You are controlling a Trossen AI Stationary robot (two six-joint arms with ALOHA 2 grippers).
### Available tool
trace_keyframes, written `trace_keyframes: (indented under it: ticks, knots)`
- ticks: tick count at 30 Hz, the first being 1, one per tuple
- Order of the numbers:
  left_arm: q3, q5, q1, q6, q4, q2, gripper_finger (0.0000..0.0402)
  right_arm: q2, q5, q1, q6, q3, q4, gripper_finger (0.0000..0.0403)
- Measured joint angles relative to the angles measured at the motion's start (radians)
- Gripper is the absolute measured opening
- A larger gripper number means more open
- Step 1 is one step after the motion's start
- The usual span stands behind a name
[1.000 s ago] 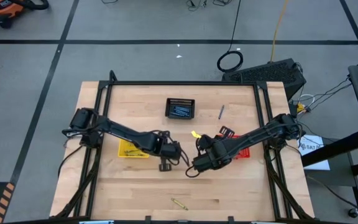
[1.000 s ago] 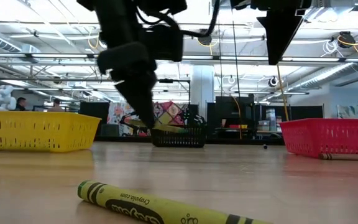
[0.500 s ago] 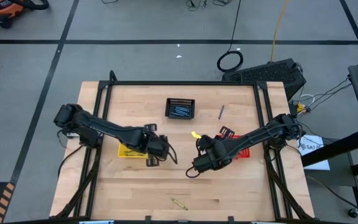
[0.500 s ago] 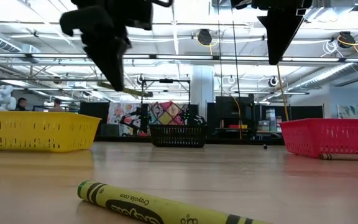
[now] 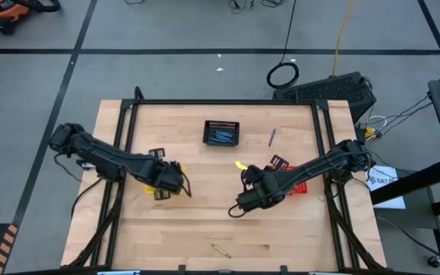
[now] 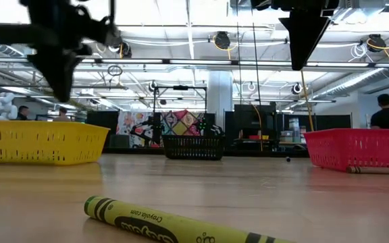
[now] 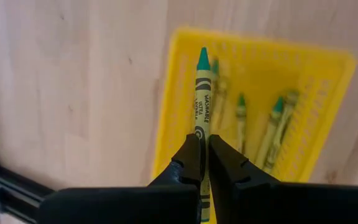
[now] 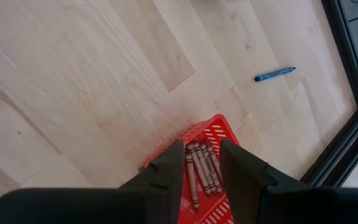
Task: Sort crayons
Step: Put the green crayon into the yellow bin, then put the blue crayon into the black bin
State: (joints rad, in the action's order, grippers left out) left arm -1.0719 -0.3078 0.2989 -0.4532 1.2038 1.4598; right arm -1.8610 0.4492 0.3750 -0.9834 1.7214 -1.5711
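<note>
A yellow-green crayon [image 7: 202, 93] is gripped between the clenched fingers of the left claw [image 7: 203, 155], held in the air over the yellow basket [image 5: 153, 183] at the left of the table [image 5: 189, 229]. In the left wrist view the crayon's tip is seen lying over the basket's edge rather than its middle, with other yellow-green crayons [image 7: 272, 127] already resting inside. If the grip is released here, the crayon could strike the rim and roll out onto the table; from this height it could also bounce off the sticks below.

The right claw [image 8: 202, 163] is held open and empty above the red basket [image 8: 213, 140], where brown-red crayons [image 8: 201, 168] are lying. A blue crayon [image 8: 275, 74] is left loose on the far right of the table, and another yellow-green one [image 5: 221, 250] lies near the front edge; a careless nudge there could send it off the table. The black basket [image 5: 221, 133] of blue crayons stands at the far middle.
</note>
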Motion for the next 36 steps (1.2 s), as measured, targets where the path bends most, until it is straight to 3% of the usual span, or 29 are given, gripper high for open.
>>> trace_keyframes:
  ticks: [13, 18, 28, 36]
  knots:
    - [0.194, 0.112, 0.011, -0.005, -0.136, -0.045, 0.0006, 0.0, -0.004, -0.018, 0.001, 0.0, 0.0, 0.0091]
    - [0.203, 0.104, 0.011, 0.003, -0.137, -0.045, 0.0015, 0.0, -0.004, -0.034, -0.023, 0.0, 0.0, 0.0091]
    - [0.203, 0.096, 0.011, 0.049, -0.19, -0.044, 0.0076, 0.0, -0.004, -0.108, -0.075, 0.0, 0.0, 0.0091]
    - [0.203, 0.098, 0.012, 0.071, -0.266, -0.044, 0.0079, 0.0, 0.0, -0.238, 0.063, 0.0, 0.0, 0.0091]
